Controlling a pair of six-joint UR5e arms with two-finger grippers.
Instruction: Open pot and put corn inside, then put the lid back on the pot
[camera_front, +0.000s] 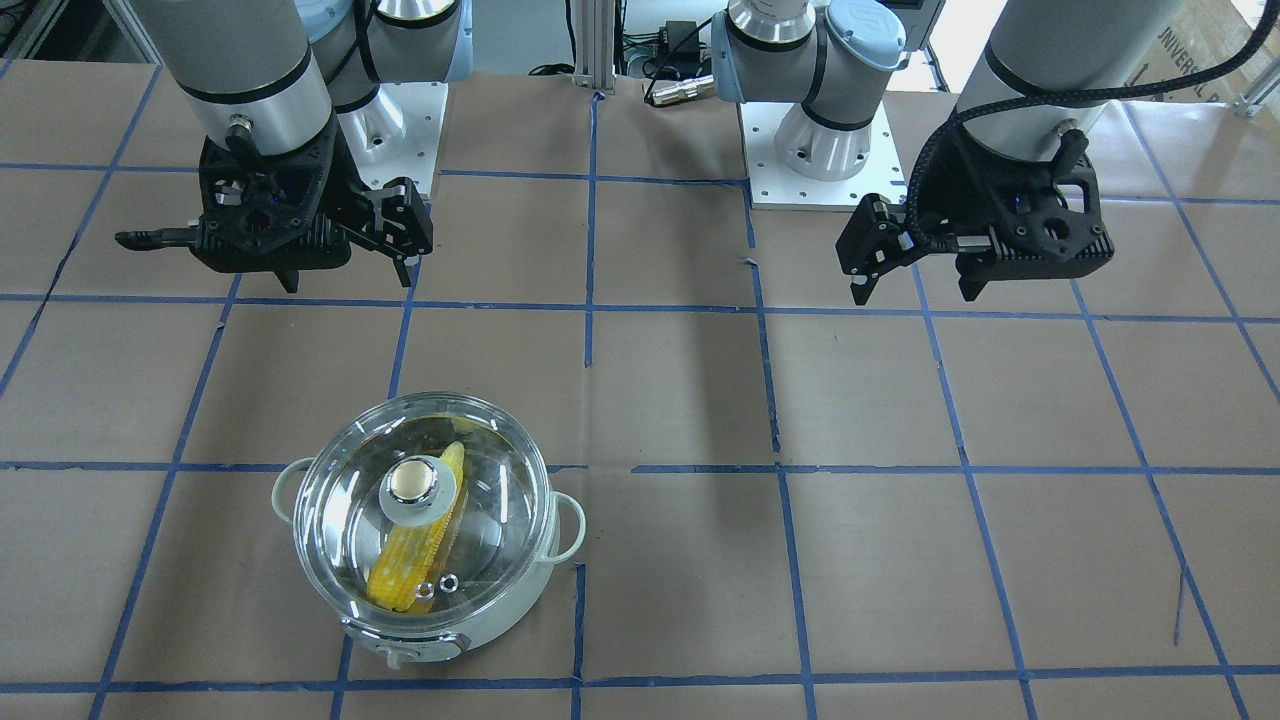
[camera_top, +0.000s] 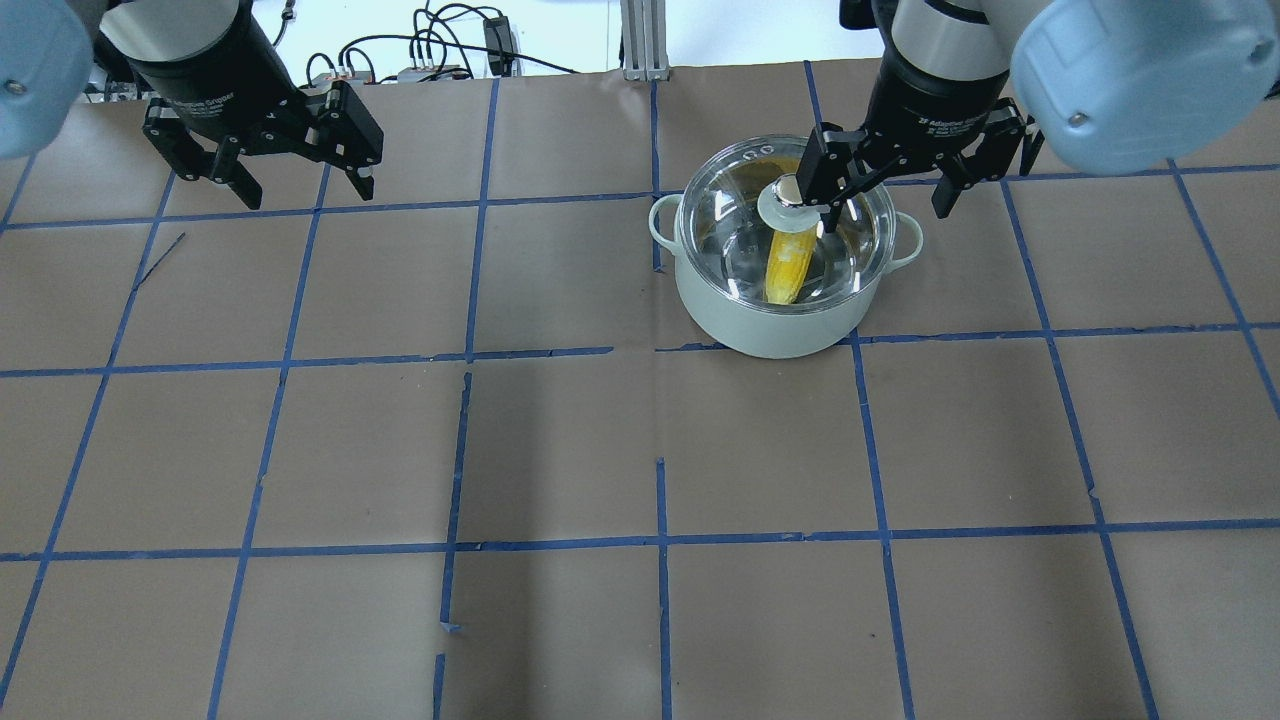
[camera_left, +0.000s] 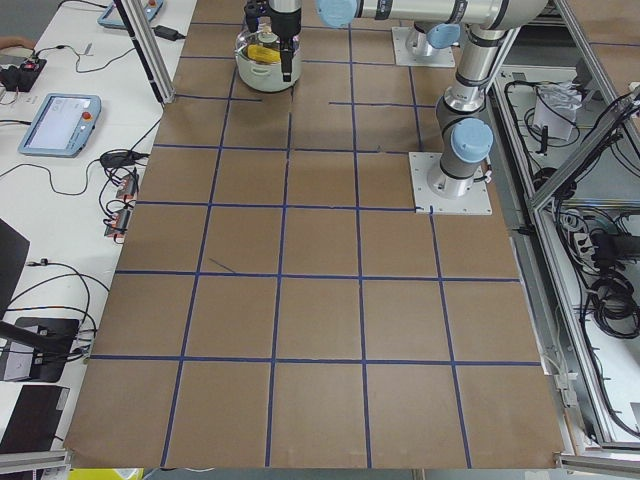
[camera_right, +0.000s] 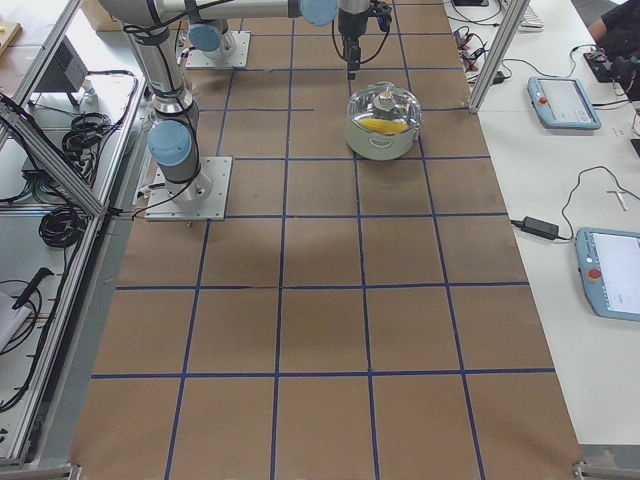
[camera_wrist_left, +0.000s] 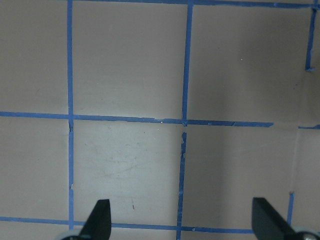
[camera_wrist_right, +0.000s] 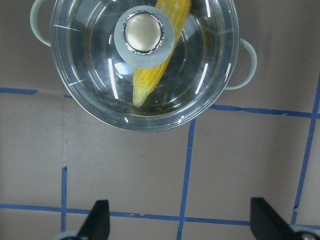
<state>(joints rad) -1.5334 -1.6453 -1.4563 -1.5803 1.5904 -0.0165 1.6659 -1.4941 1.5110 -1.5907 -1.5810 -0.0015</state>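
The pale mint pot (camera_front: 522, 598) stands on the table with the clear glass lid (camera_front: 482, 492) seated on it. The yellow corn (camera_front: 408, 562) lies inside, seen through the glass. In the overhead view the pot (camera_top: 770, 338), lid (camera_top: 730, 250) and corn (camera_top: 785, 272) sit just right of centre. My right gripper (camera_top: 886, 214) is open and empty, raised above the table on the robot's side of the pot, apart from the lid. Its wrist view shows the lid (camera_wrist_right: 85, 60) and corn (camera_wrist_right: 150, 80) ahead of the fingers (camera_wrist_right: 99, 220). My left gripper (camera_top: 305, 193) is open and empty, far left.
Brown paper with blue tape grid lines (camera_top: 660, 540) covers the table. The arm bases (camera_front: 820, 150) stand at the robot's edge. Tablets and cables (camera_right: 565, 100) lie on the side bench beyond the table. The left wrist view shows only bare paper (camera_wrist_left: 125, 165).
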